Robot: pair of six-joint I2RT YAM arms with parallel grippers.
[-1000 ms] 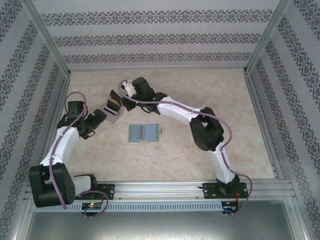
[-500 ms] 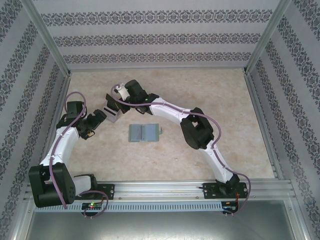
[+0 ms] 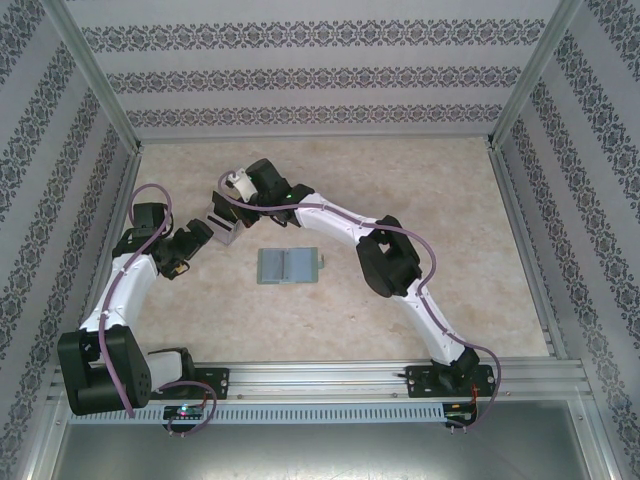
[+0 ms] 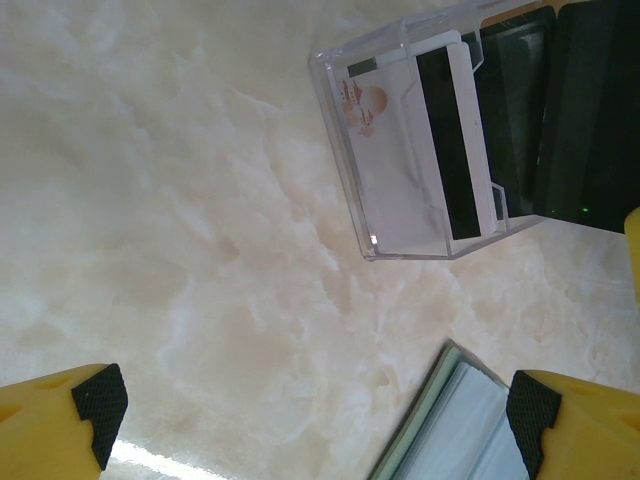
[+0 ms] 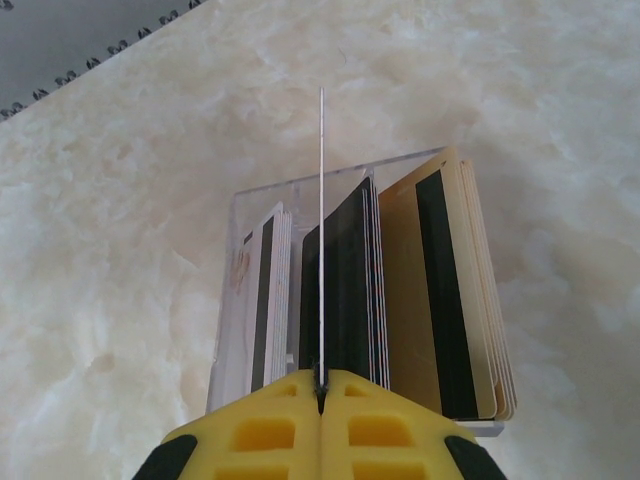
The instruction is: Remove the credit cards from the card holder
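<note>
- At the left of the bench [image 3: 450, 190], the left fingers [image 4: 98, 402] stand wide apart over the marbled surface, holding nothing.
- Just right of them stands a clear box [image 3: 222, 222] with credit cards [image 5: 440, 290] upright in it, in white, black and gold stacks.
- Directly above that box, the right fingers [image 5: 270, 440] are pressed together on one thin card [image 5: 321, 230], which is upright and seen edge-on.
- Further right, near the middle of the bench, the card holder [image 3: 287, 265] lies open and flat, its pale inner panels facing up, untouched by either arm.
</note>
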